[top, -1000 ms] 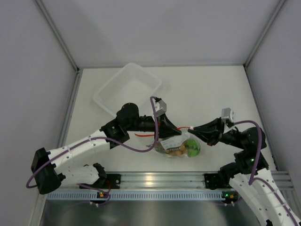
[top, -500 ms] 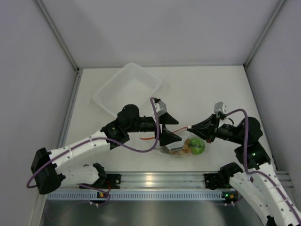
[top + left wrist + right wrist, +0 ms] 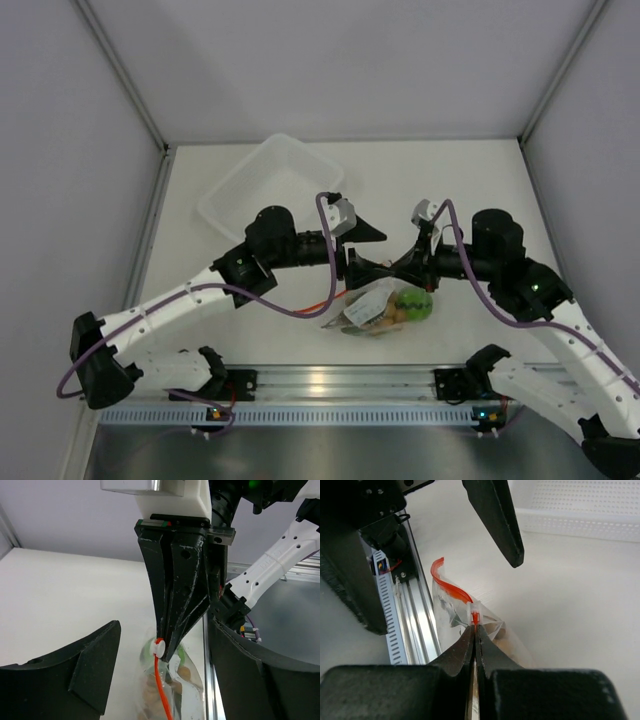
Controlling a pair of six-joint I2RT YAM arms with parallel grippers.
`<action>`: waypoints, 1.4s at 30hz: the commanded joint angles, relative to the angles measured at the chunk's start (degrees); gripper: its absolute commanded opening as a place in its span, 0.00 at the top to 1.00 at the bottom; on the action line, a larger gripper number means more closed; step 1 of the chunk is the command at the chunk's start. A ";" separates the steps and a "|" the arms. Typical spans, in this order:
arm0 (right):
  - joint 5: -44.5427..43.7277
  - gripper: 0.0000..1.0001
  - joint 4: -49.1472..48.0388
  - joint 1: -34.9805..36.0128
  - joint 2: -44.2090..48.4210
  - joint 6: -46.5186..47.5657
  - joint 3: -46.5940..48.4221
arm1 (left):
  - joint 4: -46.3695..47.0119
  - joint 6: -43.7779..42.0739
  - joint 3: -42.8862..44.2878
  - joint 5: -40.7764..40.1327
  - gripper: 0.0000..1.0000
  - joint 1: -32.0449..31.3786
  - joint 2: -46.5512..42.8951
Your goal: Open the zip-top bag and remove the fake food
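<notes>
Two grippers over zip-top bag (image 3: 362, 312): right gripper (image 3: 475, 628) clenched on its red zip strip (image 3: 451, 584) at white slider (image 3: 475, 610); left gripper (image 3: 368, 250) released, jaws wide; fake food (image 3: 408, 305) inside bag.

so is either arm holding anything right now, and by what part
The right gripper is shut on the zip-top bag, its fingers pinching the red zip strip at the white slider. The left gripper is open, holding nothing.

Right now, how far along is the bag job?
Done: nothing removed; the fake food sits inside the zip-top bag. In hand: right gripper is shut on the bag's zip strip; left gripper stands open beside it, holding nothing. Left: open the mouth, take the pieces out.
</notes>
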State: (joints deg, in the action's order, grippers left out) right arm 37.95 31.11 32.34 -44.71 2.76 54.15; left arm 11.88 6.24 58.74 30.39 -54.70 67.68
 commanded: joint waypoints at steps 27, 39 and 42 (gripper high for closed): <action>-0.16 1.00 4.04 2.56 0.59 6.82 5.35 | -5.90 -1.94 9.02 20.75 0.47 5.21 7.73; -0.34 1.00 3.34 2.73 0.50 6.73 4.30 | -4.06 -0.35 9.29 21.55 0.73 5.13 8.08; -0.51 1.00 2.90 2.82 1.11 6.38 4.03 | -4.06 -0.17 9.11 21.64 0.87 5.13 8.08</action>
State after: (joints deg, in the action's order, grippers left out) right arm 36.73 36.38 34.11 -44.27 8.56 58.48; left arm 5.10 6.11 65.73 50.35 -49.58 76.03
